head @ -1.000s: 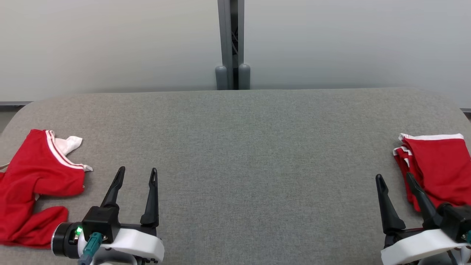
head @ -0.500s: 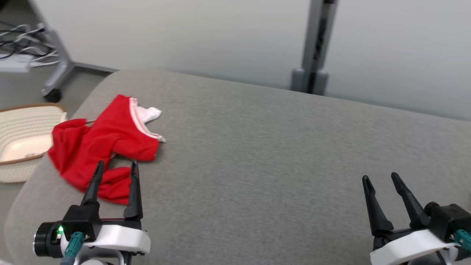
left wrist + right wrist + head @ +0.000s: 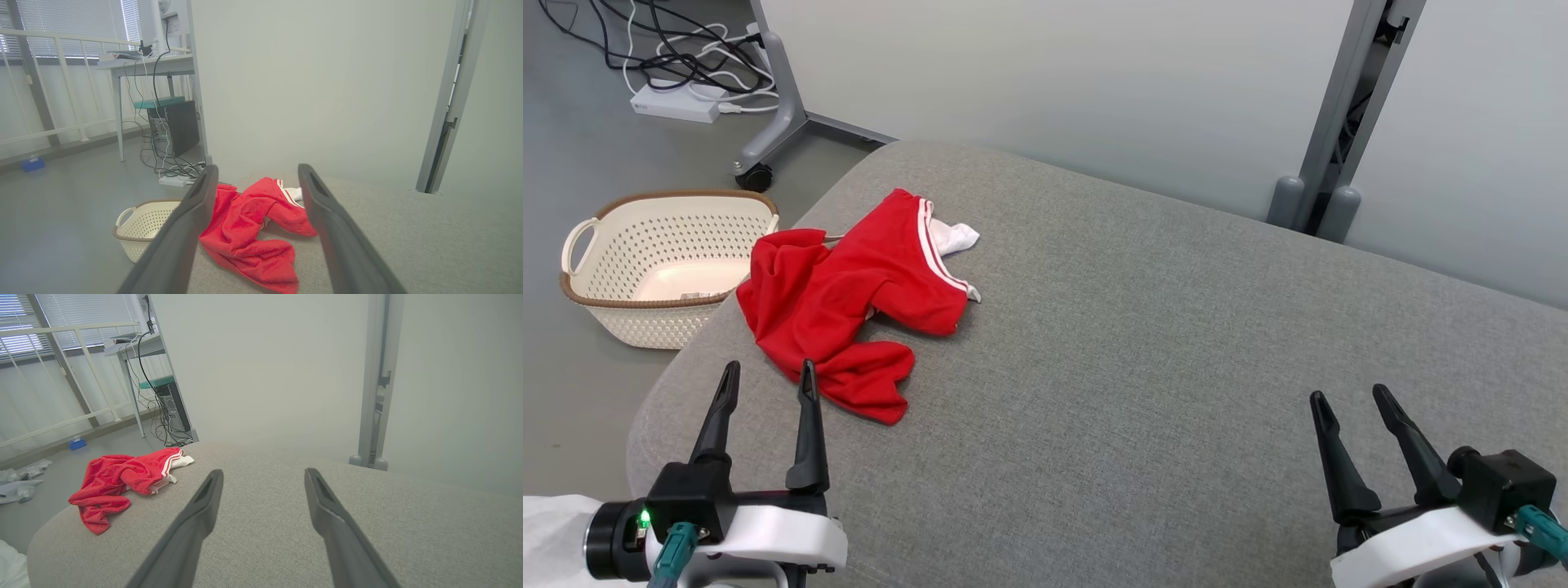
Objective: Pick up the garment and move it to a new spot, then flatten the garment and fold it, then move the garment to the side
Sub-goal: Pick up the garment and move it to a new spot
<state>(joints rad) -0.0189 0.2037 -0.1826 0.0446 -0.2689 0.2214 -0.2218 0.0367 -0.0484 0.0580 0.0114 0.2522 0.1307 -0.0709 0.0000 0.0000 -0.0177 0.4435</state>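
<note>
Two grippers, nearest: left gripper (image 3: 768, 367) and right gripper (image 3: 1348, 394), jaws of both apart and empty. One grey counter (image 3: 1135, 367). One garment (image 3: 849, 294), crumpled at its left end, just beyond the left gripper, unobstructed. One cream basket (image 3: 629, 322) stood on the floor beyond.

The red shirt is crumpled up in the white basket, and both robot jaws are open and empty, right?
Not quite. The red shirt is not in the basket; it lies crumpled on the grey table, near the basket, as the head view shows. The rest holds: the left gripper and right gripper both have open, empty jaws.
</note>
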